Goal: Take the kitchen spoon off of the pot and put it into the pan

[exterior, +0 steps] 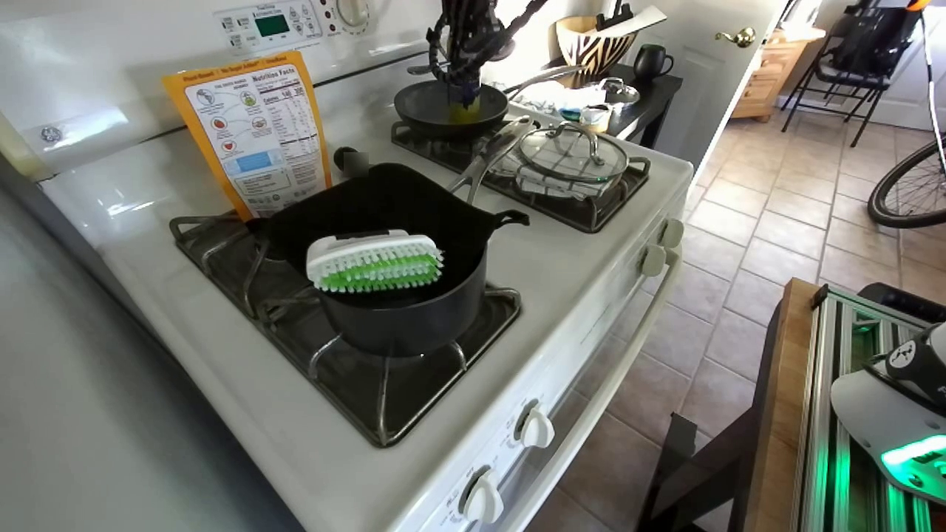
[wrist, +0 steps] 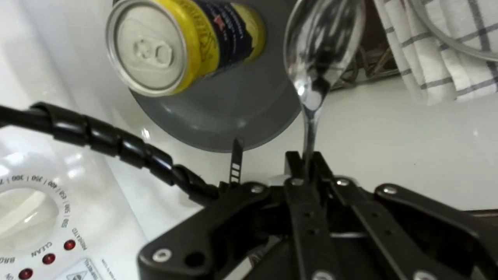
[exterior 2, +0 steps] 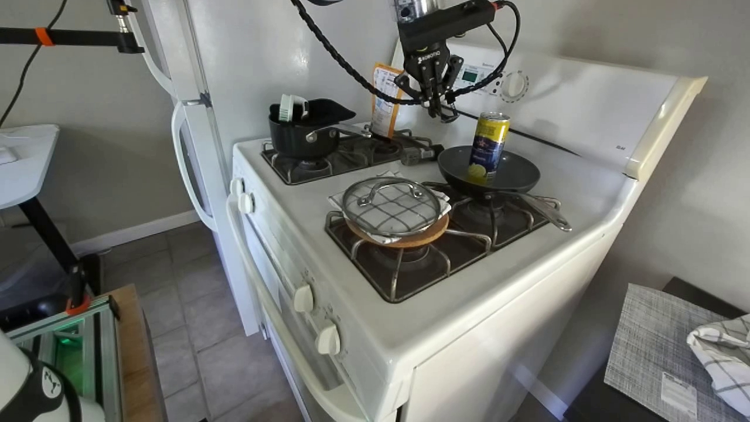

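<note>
A silver spoon (wrist: 323, 42) is between the fingertips of my gripper (wrist: 306, 161) in the wrist view, its bowl pointing away from the fingers. The gripper is shut on it. In both exterior views my gripper (exterior: 452, 74) (exterior 2: 440, 112) is above the far burners, near the pan. The spoon is hardly distinguishable there. The shallow black pan (exterior: 414, 107) (exterior 2: 454, 173) (wrist: 206, 130) sits on a back burner with a can standing in it. In the wrist view the bowl overlaps the pan's edge. The deep black pot (exterior: 399, 321) (exterior 2: 300, 140) stands on another burner.
The yellow and blue can (exterior: 465, 112) (exterior 2: 489, 146) (wrist: 229, 29) rises from the pan. A glass lid (exterior: 573, 151) (exterior 2: 389, 205) lies on a checked cloth beside it. A brush (exterior: 377, 264) (exterior 2: 292, 108) rests at the pot's rim. An orange pouch (exterior: 255, 140) (exterior 2: 385, 102) stands behind the pot.
</note>
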Robot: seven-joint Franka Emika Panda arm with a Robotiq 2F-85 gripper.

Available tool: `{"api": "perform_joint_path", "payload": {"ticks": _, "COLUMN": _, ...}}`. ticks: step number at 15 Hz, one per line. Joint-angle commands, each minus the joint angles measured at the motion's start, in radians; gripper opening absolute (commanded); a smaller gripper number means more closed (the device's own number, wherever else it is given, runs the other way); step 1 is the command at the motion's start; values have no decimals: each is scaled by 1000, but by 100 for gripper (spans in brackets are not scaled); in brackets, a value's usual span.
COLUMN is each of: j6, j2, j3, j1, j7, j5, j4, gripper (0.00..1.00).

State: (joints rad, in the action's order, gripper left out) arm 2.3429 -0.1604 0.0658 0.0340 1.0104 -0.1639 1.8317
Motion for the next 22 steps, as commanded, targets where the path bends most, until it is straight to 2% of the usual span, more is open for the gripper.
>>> {"api": "perform_joint_path", "payload": {"ticks": 1, "j6": 59, "j2": -54, "j3": 25, "j1": -24, "j7": 160, "j5": 88, "j4": -61, "gripper": 2}}
{"api": "perform_joint_path", "payload": {"ticks": 5, "j6": 16, "j2": -109, "j3": 40, "j1": -52, "j7": 293, "j5": 226, "j4": -125, "gripper": 2}}
{"api": "perform_joint_path", "payload": {"ticks": 12, "j6": -55, "j2": -196, "j3": 55, "j1": -91, "j7": 342, "j5": 340, "j4": -201, "gripper": 2}}
{"api": "perform_joint_path", "payload": {"ticks": 18, "j6": -142, "j2": -247, "j3": 48, "j1": -105, "j7": 324, "j5": 342, "j4": -253, "gripper": 2}}
{"api": "perform_joint_path", "payload": {"ticks": 22, "j6": -142, "j2": -283, "j3": 53, "j1": -121, "j7": 338, "j5": 352, "j4": -280, "gripper": 2}}
